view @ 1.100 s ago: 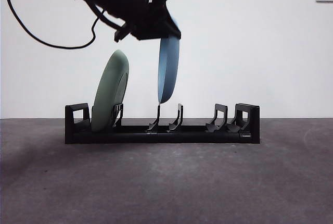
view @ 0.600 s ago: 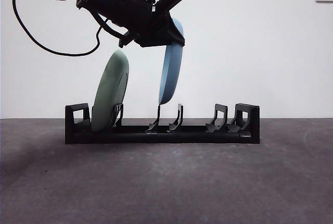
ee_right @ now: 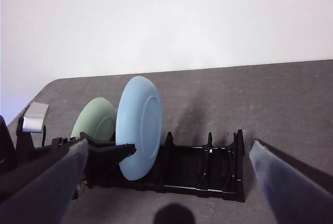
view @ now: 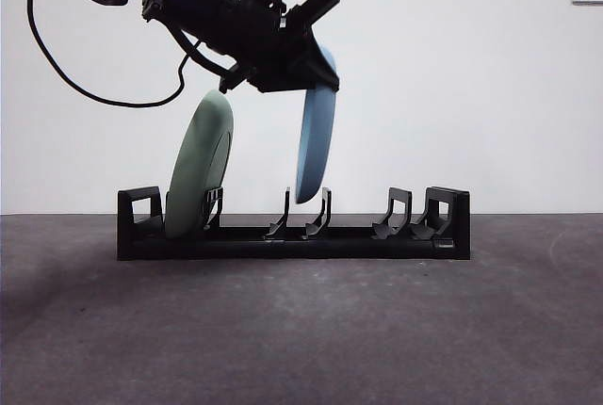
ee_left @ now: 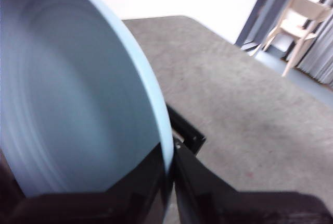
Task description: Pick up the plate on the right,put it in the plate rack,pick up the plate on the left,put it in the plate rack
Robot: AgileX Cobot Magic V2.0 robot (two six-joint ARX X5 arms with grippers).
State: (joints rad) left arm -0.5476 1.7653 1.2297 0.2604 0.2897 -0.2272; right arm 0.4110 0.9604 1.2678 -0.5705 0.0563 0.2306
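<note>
Watching from my console, I see the desk carrying the rack, green plate leaning at its end. My left hand pinches the blue plate above a middle slot (right hand spread, waiting).

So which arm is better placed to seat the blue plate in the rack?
Left. Its gripper already clamps the blue plate by the top rim, hanging just above the plate rack at its middle dividers. The right gripper waits open, set back from it.
</note>
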